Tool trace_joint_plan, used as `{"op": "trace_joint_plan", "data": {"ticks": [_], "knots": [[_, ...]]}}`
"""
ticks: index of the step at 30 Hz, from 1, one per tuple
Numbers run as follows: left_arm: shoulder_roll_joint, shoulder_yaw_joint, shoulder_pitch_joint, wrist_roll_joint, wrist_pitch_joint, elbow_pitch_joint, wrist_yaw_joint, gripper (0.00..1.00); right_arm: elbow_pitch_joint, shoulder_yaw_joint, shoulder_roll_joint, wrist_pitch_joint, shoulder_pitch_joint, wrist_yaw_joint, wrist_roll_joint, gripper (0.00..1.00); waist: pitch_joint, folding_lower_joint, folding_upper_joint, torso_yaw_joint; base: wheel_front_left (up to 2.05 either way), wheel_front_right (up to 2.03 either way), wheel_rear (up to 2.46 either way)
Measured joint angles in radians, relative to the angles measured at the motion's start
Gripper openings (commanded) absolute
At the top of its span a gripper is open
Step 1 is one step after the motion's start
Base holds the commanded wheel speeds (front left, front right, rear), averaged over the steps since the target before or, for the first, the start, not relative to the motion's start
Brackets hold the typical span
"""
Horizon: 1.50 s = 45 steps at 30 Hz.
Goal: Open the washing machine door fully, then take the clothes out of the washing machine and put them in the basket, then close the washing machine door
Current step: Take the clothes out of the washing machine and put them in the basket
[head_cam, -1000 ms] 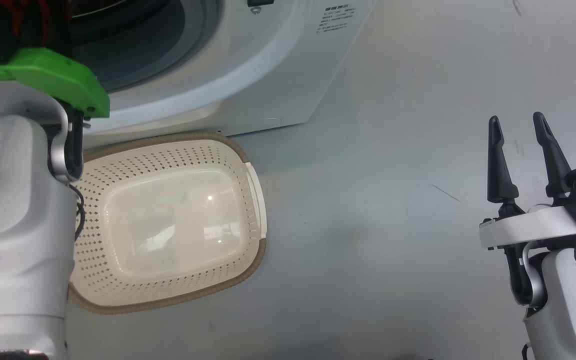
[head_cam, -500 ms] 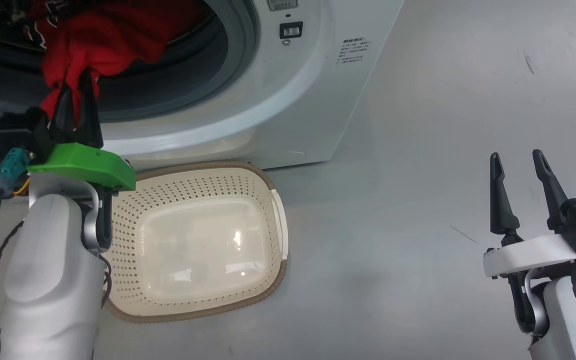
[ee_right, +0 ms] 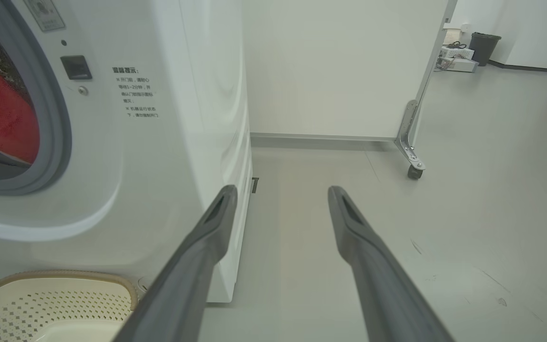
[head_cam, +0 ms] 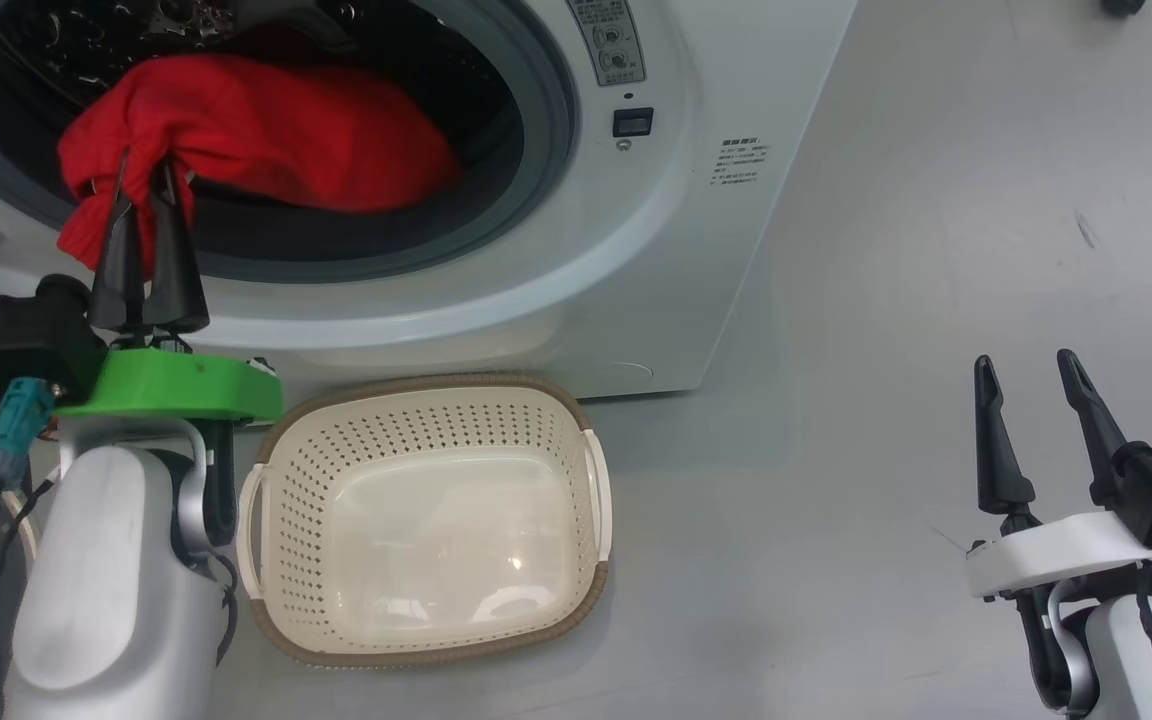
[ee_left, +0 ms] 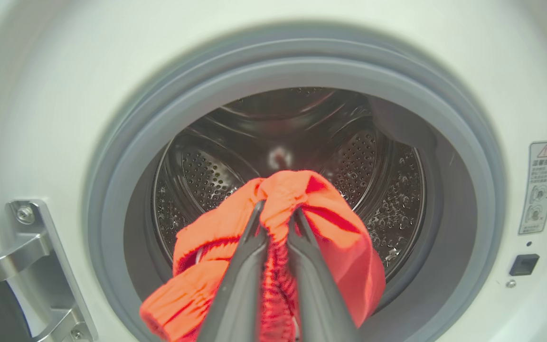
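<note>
Red clothes (head_cam: 266, 140), one piece, in left claw (head_cam: 146, 168); one basket (head_cam: 416, 384).

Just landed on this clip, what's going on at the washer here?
The robot's left gripper has its jaws shut on a bunched edge of the red jersey, at the mouth of the big white front-loading washing machine; most of the cloth lies inside the steel drum. The small cream perforated plastic basket sits on the grey floor right before the machine, nothing in it yet. The right gripper hangs off to the side, jaws open, holding nothing.
</note>
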Motion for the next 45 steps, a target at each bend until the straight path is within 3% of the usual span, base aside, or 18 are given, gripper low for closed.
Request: {"op": "trace_joint_plan", "data": {"ticks": [15,21,32,45], "knots": [[-0.009,-0.084,0.207,-0.023,0.0,0.022,0.002,0.0,-0.027,0.006,-0.002,0.0,0.006,0.0,0.0,1.0,0.023,0.0,0.0,0.012,0.0,0.0,0.0],[-0.01,-0.124,0.251,-0.072,0.03,0.1,-0.022,0.0,-0.046,0.016,0.001,0.0,0.005,0.009,0.0,1.0,0.047,0.0,0.0,0.007,0.0,0.0,0.0],[-0.011,-0.192,0.243,-0.093,0.107,0.26,-0.063,0.0,-0.059,0.031,0.007,0.005,-0.019,0.021,0.001,1.0,0.104,0.0,0.0,-0.013,0.0,0.0,0.0],[-0.014,-0.207,0.063,-0.151,0.168,0.469,-0.078,0.0,-0.061,0.03,0.007,0.004,-0.062,0.03,0.002,1.0,0.183,0.0,0.0,-0.058,0.0,0.0,0.0]]}}
